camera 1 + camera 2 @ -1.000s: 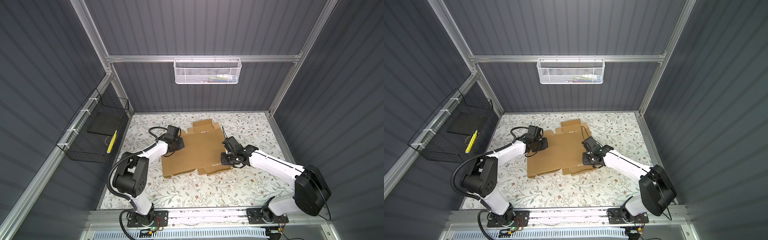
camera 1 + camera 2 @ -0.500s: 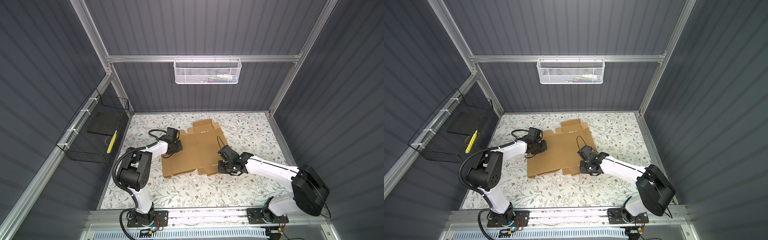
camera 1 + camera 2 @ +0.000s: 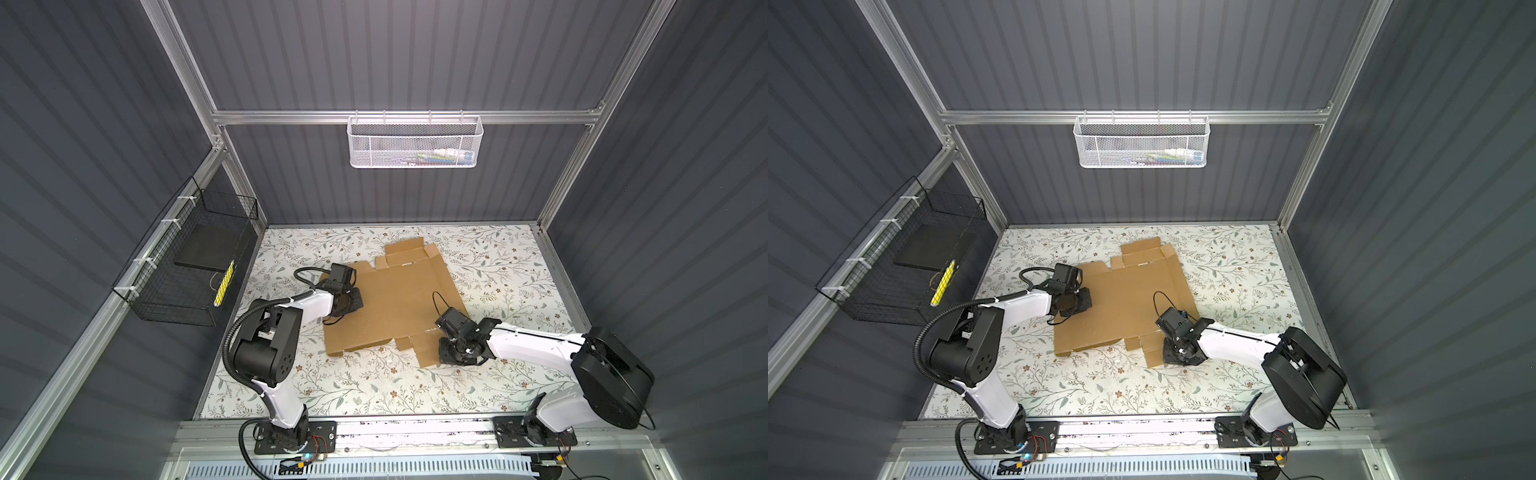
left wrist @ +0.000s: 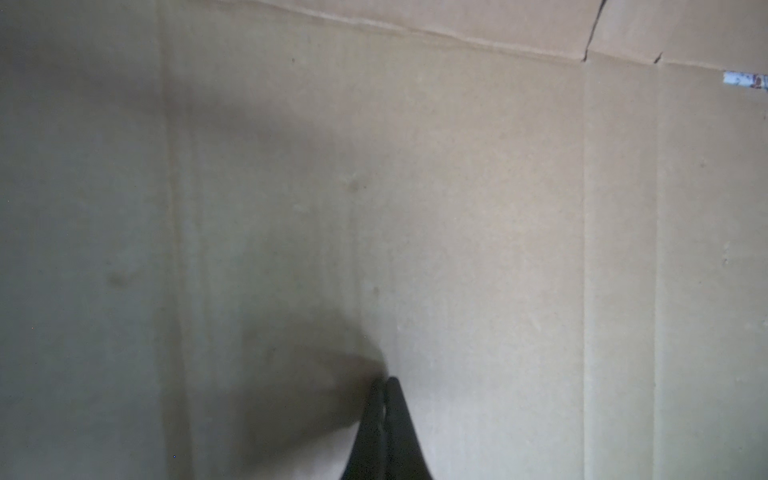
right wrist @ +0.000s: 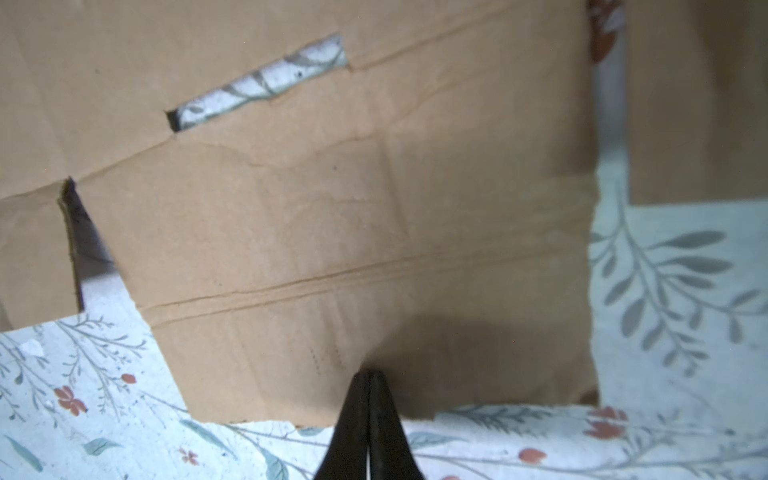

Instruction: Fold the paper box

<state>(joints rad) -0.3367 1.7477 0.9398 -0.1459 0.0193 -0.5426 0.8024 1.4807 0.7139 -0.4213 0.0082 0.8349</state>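
Observation:
The paper box (image 3: 399,307) (image 3: 1129,307) lies unfolded and flat on the floral table, a brown cardboard sheet with flaps, creases and slits. My left gripper (image 3: 347,305) (image 3: 1077,302) rests on the sheet's left part, shut, its tips (image 4: 384,380) pressed on bare cardboard (image 4: 457,208) with nothing between them. My right gripper (image 3: 446,353) (image 3: 1169,351) sits at the sheet's near right flap (image 3: 428,353), also shut and holding nothing. In the right wrist view its tips (image 5: 369,374) touch that flap (image 5: 332,232) close to its edge.
A black wire basket (image 3: 187,266) hangs on the left wall with a black slab and a yellow item inside. A white mesh basket (image 3: 415,141) hangs on the back rail. The floral table surface (image 3: 374,390) spreads around the sheet.
My right gripper has moved toward the near edge, from the sheet's right side down to its near right flap. The left gripper has stayed on the left part.

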